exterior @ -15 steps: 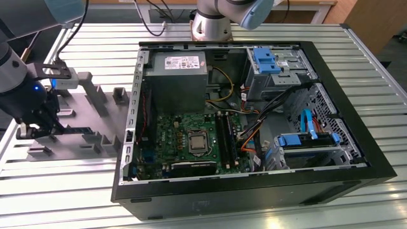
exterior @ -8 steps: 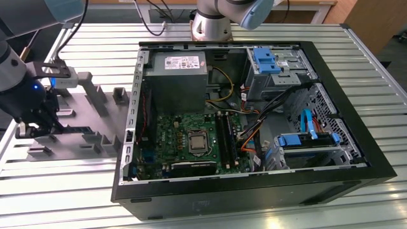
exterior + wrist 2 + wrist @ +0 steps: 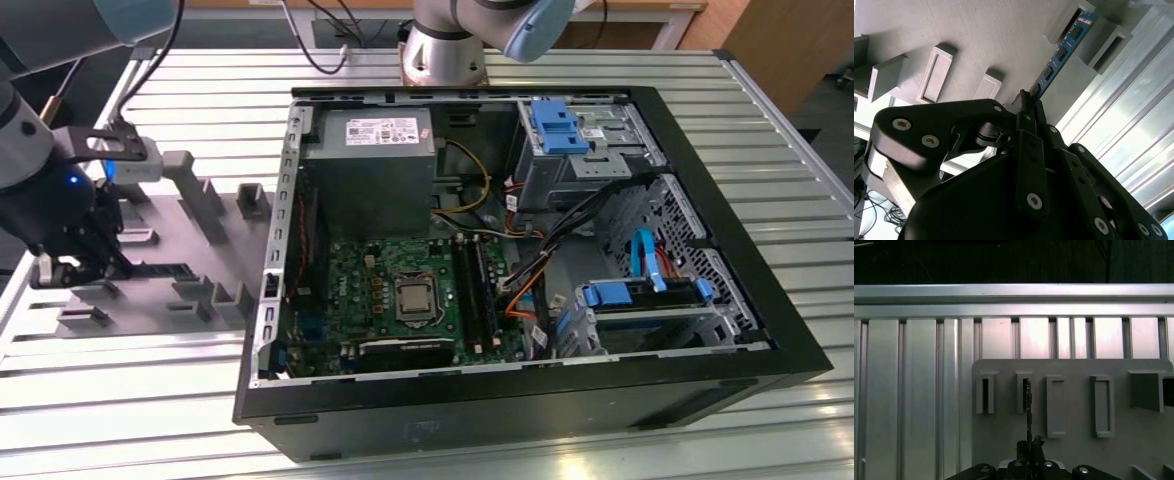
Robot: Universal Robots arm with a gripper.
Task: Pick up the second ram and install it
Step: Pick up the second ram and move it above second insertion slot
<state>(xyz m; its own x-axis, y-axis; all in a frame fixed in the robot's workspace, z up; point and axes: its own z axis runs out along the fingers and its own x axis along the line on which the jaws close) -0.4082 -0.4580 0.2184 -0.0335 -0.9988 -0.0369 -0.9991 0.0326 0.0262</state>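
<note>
The second ram is a narrow blue stick with black chips. Its far end is in the air above the raised slot holders on the grey fixture plate. My gripper is shut on its middle. In the first wrist view the ram shows edge-on, running from above a slot holder back to the gripper. In the exterior view the gripper hangs low over the fixture plate at the exterior view's left, well away from the open computer case.
Inside the case lie the green motherboard, long black memory slots, a power supply and loose cables. Several raised grey holders stand on the plate. The slatted aluminium table surrounds everything.
</note>
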